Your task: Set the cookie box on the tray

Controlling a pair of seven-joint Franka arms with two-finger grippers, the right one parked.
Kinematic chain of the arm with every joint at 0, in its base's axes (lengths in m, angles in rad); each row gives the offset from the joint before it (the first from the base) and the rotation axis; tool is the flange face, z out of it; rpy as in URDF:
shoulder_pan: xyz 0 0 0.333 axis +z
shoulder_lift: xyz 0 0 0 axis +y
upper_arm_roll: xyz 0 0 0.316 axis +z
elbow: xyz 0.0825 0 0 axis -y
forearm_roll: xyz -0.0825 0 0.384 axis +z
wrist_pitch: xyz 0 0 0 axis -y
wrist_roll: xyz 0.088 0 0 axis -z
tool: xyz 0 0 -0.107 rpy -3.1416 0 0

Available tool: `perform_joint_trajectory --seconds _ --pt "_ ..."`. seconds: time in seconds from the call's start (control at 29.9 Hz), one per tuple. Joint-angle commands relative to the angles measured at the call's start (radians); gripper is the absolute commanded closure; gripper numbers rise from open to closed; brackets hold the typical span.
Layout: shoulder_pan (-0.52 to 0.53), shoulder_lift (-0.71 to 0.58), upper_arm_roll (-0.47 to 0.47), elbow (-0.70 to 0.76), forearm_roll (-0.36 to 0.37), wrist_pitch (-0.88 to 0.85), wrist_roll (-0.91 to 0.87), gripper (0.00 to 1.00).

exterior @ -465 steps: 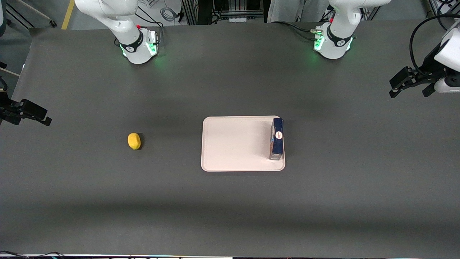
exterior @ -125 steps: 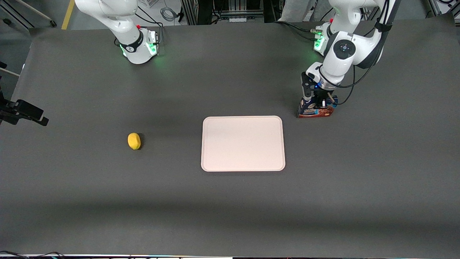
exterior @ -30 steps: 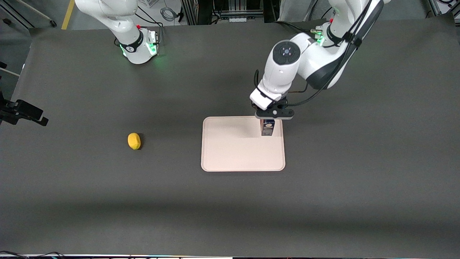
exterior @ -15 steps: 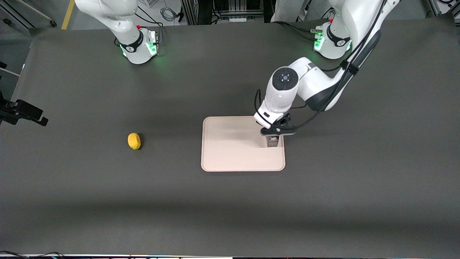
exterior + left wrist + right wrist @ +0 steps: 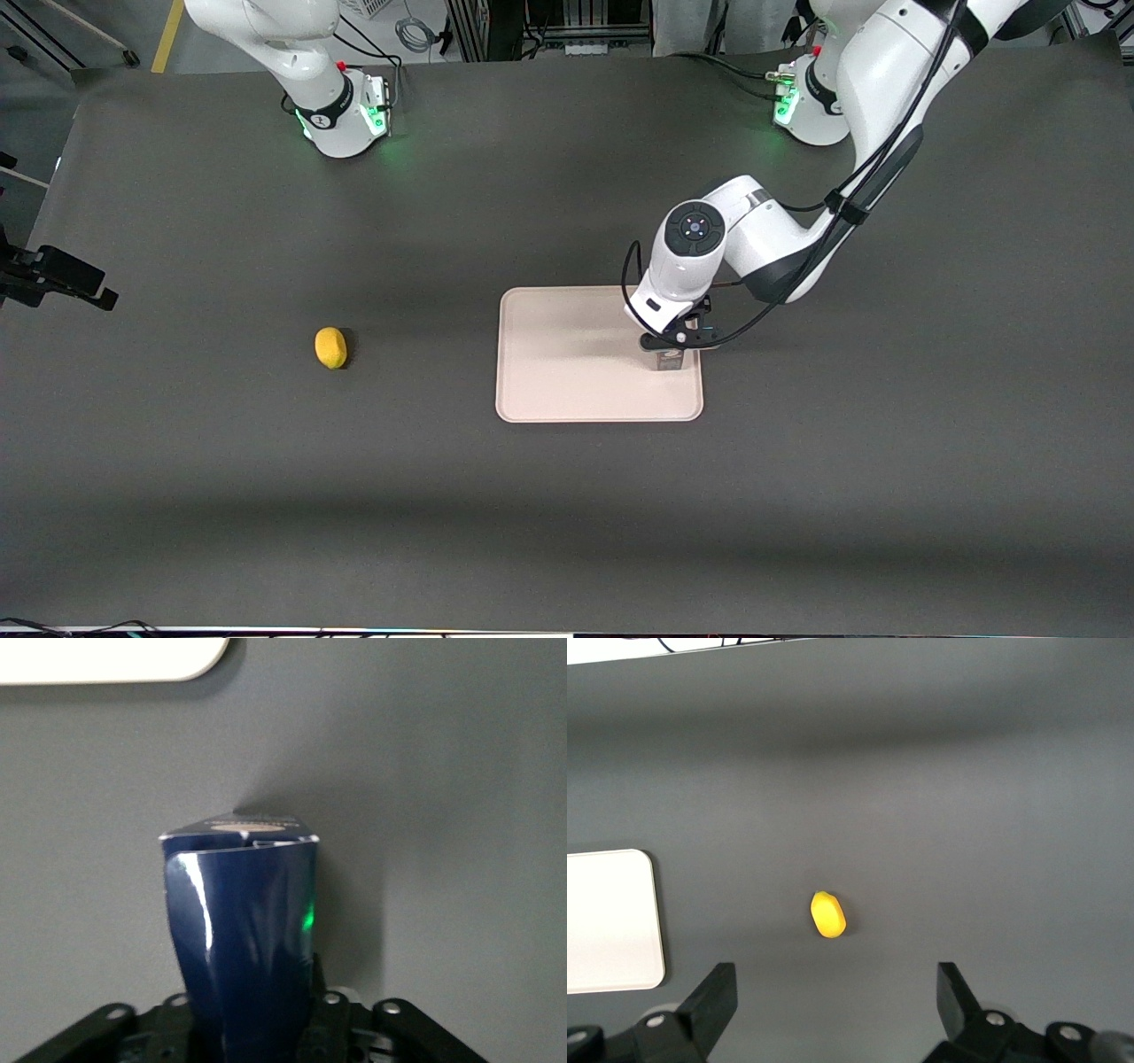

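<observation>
The cookie box, a narrow dark navy carton, stands on end over the tray, close to the tray's rim toward the working arm's end. My left gripper is directly above it and shut on its upper part. In the left wrist view the glossy navy cookie box runs out from between the dark fingers of my gripper, and a rounded corner of the pale tray shows. I cannot tell whether the box's lower end touches the tray.
A small yellow lemon-like object lies on the dark grey table toward the parked arm's end, apart from the tray. It also shows in the right wrist view as the yellow object, beside the tray.
My gripper has carried the cookie box nearer to the front camera and lower over the tray. The box stays gripped. Tray and lemon have not moved.
</observation>
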Motion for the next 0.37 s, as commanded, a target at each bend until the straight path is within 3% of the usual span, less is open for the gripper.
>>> perform_joint_trajectory --seconds 0.0,0.33 --pt "-0.042 -0.008 0.011 -0.008 0.014 0.005 -0.019 0.00" --pt "-0.071 -0.011 0.027 -0.006 0.014 -0.008 -0.040 0.00"
